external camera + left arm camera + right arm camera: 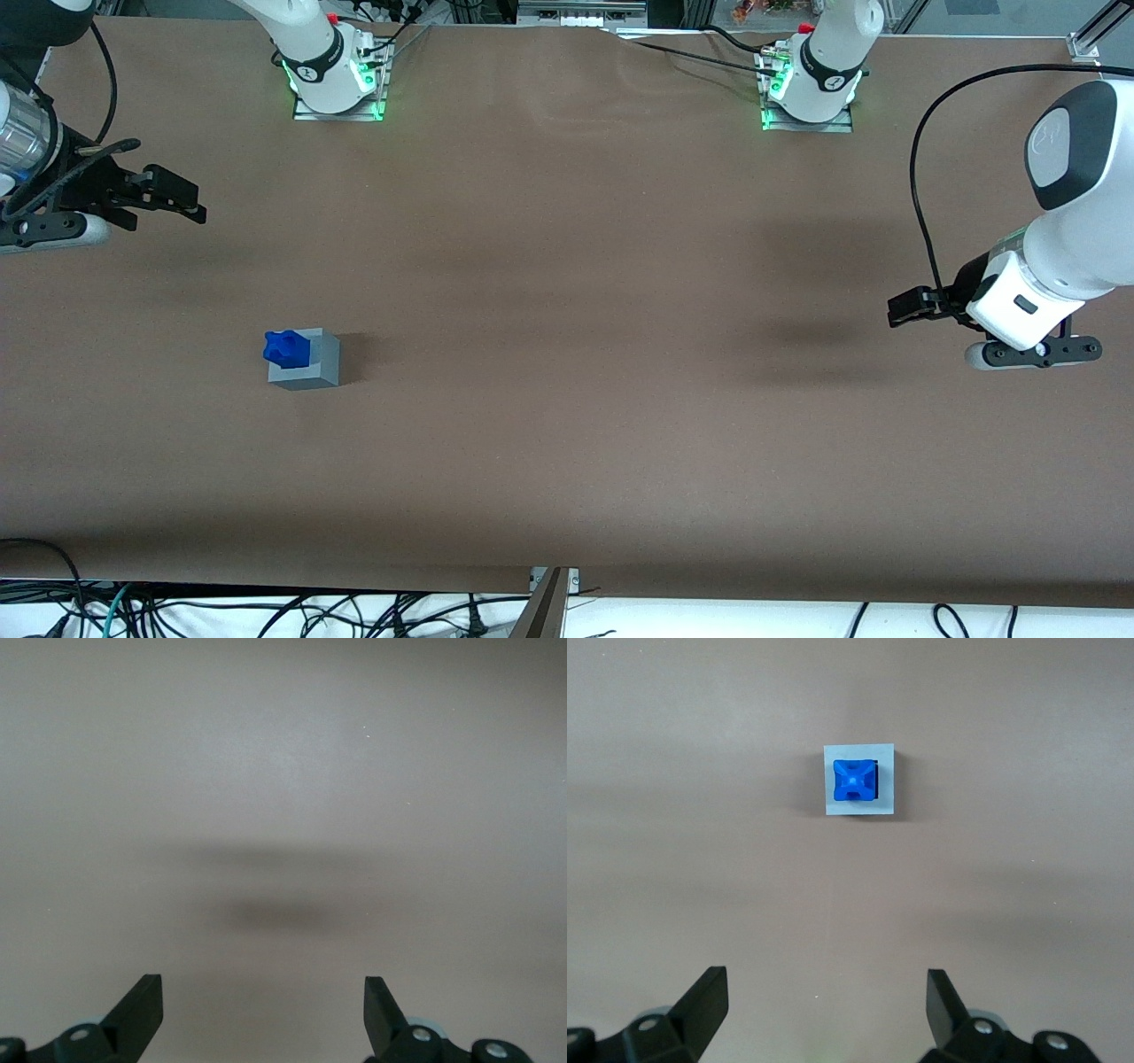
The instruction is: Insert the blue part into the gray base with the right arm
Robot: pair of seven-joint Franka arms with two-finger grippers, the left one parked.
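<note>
The blue part (285, 348) sits in the top of the gray base (314, 370), sticking up above its top face and toward one side. The base stands on the brown table toward the working arm's end. In the right wrist view the blue part (857, 780) fills the square recess of the gray base (887, 784). My right gripper (193, 200) hangs above the table, farther from the front camera than the base and apart from it. It is open and empty, with bare table between its fingers in the right wrist view (826, 983).
The brown table (567, 399) carries only the base and part. The two arm mounts (337, 84) (811, 89) stand at the table edge farthest from the front camera. Loose cables (266, 611) lie below the near edge.
</note>
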